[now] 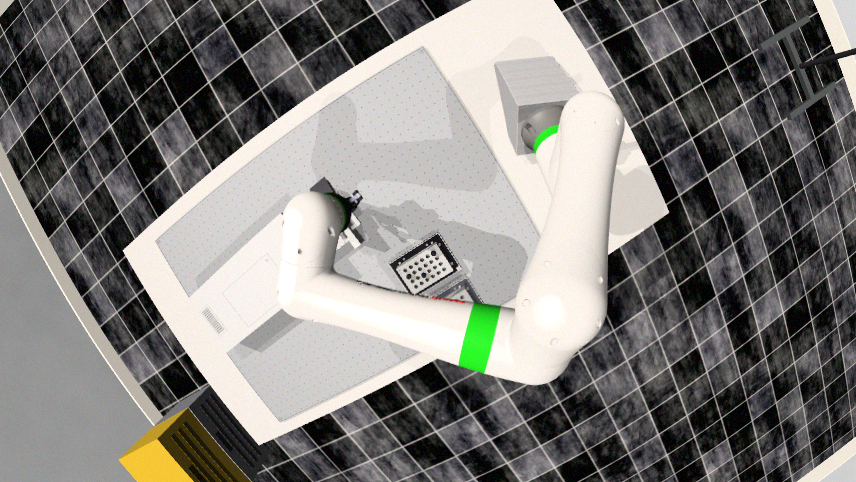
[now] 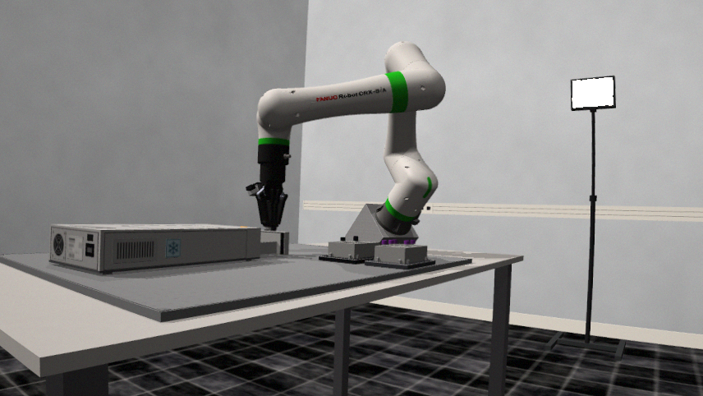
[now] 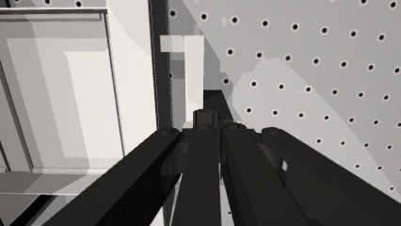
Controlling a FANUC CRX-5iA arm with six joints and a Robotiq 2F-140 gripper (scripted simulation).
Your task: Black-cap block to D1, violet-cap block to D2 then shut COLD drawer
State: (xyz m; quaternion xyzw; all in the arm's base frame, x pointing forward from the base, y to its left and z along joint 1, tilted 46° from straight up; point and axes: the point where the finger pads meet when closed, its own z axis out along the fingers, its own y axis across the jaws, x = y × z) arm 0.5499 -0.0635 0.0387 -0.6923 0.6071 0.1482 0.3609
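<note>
The cooler COLD (image 2: pixel 157 246) (image 1: pixel 248 293) lies on the left of the deck. Its drawer (image 2: pixel 275 241) (image 3: pixel 71 94) sticks out a short way from its right end, and the part I see in the wrist view is empty. My gripper (image 2: pixel 269 227) (image 3: pixel 211 104) is shut on nothing, points down and pushes the drawer in from outside its front wall (image 3: pixel 159 61), by its pale handle (image 3: pixel 185 47). The block with black caps (image 1: pixel 423 270) (image 2: pixel 348 249) sits flat in the slot next to COLD. The block with violet caps (image 2: pixel 399 253) (image 1: pixel 462 293) sits in the slot beyond it, partly under my arm in the top view.
The perforated deck plate (image 2: pixel 221 285) (image 3: pixel 329 71) covers most of the table. The robot's base pedestal (image 2: pixel 365 223) (image 1: pixel 530 89) stands behind the two blocks. A light stand (image 2: pixel 592 93) is off the table at the right. A yellow cabinet (image 1: pixel 173 449) stands on the floor.
</note>
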